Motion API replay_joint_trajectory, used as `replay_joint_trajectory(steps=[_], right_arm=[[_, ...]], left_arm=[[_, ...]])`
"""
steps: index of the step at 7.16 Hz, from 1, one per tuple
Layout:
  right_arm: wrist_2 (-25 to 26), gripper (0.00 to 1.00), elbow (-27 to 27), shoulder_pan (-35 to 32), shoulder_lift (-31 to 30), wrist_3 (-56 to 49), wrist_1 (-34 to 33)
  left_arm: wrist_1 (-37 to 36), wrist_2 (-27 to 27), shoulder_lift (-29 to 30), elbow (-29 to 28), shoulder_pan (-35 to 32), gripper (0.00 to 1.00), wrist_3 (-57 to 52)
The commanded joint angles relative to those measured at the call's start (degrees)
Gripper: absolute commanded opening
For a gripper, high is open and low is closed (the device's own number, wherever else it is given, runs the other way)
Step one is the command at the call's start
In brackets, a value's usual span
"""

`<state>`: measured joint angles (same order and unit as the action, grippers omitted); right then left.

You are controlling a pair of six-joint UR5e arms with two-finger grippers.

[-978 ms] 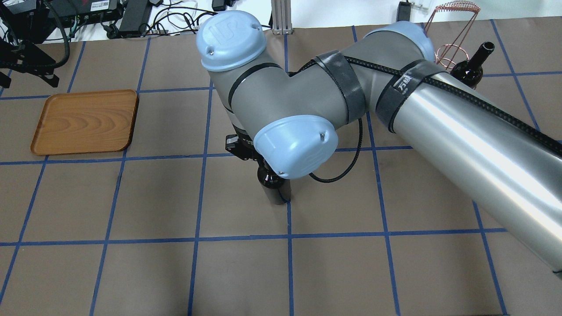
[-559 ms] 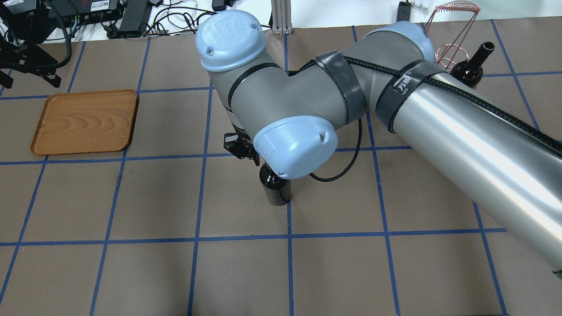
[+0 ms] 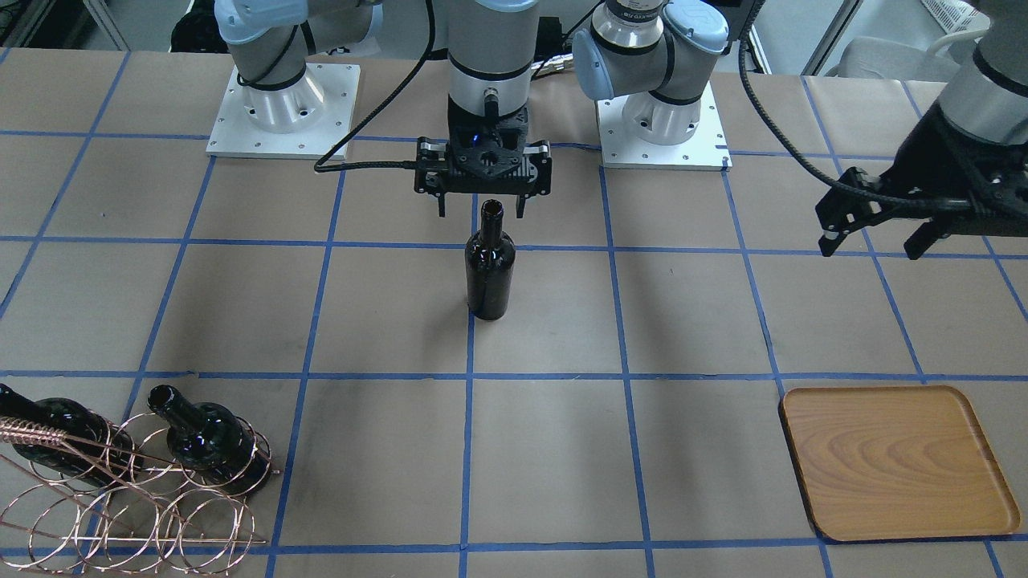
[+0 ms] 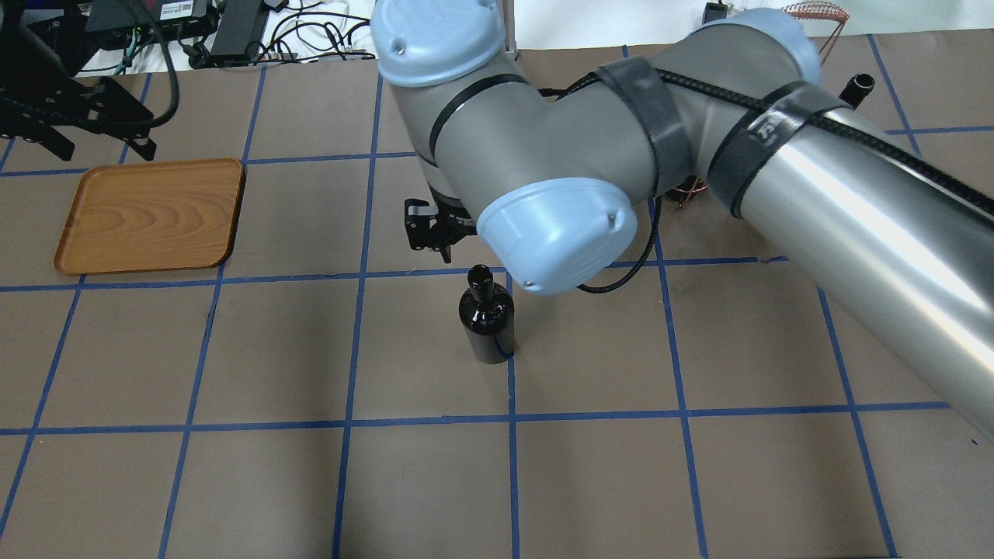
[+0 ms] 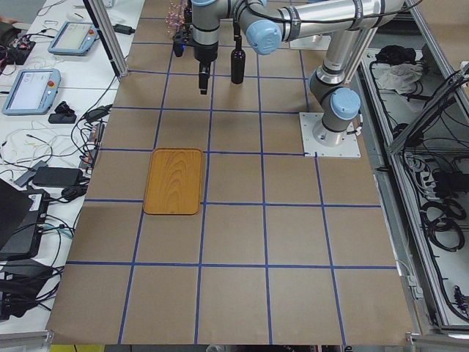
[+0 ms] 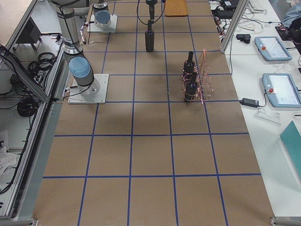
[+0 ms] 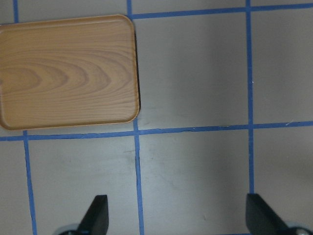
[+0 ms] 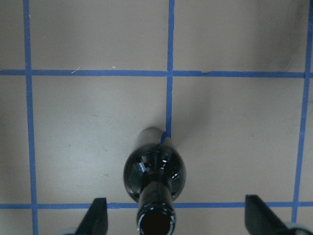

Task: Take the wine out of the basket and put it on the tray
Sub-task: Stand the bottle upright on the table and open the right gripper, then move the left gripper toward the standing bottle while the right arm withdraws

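Note:
A near-black wine bottle [image 3: 490, 273] stands upright and free in the middle of the table, also in the overhead view [image 4: 487, 314] and the right wrist view [image 8: 154, 171]. My right gripper [image 3: 481, 213] is open just above its mouth, fingers [image 8: 95, 218] on either side and not touching. The wooden tray [image 3: 895, 461] lies empty at the table's left end [image 4: 147, 216]. My left gripper [image 3: 869, 245] is open and empty, hovering beside the tray [image 7: 68, 73]. The copper wire basket [image 3: 120, 506] sits at the right end and holds two more bottles.
The two bottles [image 3: 205, 437] [image 3: 48, 433] lie in the basket's rings. The arms' white base plates [image 3: 281, 104] [image 3: 662, 120] are on the robot's side. Cables and electronics [image 4: 194, 23] lie beyond the table's far edge. My right arm's large forearm [image 4: 854, 225] spans the right half overhead.
My right gripper has risen off the bottle, whose neck now shows free below it; the bottle stays upright in place. My left gripper has shifted a little towards the tray.

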<state>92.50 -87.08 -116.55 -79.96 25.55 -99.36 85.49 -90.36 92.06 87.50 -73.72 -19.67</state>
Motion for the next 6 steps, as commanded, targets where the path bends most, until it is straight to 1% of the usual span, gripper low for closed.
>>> replay_joint_trajectory(steps=[1, 2, 3, 4, 5, 6], right_arm=[[0.3, 1.0, 0.1, 10.6, -3.7, -11.0, 2.8], [0.0, 1.0, 0.1, 16.4, -5.5, -17.5, 4.2], [-0.2, 1.0, 0.1, 22.7, -6.9, -25.6, 4.7], [-0.3, 1.0, 0.1, 27.4, -8.4, -31.2, 5.0], [-0.5, 1.0, -0.1, 28.0, -10.3, -31.6, 5.0], [-0.8, 1.0, -0.3, 27.3, -11.6, -30.5, 4.2]], left_arm=[[-0.3, 0.4, -0.3, 0.4, -5.6, 1.0, 2.8], [-0.2, 2.0, -1.1, 0.4, -8.9, 1.0, 3.4], [0.0, 2.5, -0.3, 0.5, -12.2, 1.0, 3.6], [0.4, 4.4, 0.0, 0.5, -15.5, 1.0, 3.8], [0.0, 5.0, 0.1, 0.9, -18.6, 1.0, 7.7], [-0.2, 5.0, 0.1, 1.2, -22.0, 1.0, 12.8]])
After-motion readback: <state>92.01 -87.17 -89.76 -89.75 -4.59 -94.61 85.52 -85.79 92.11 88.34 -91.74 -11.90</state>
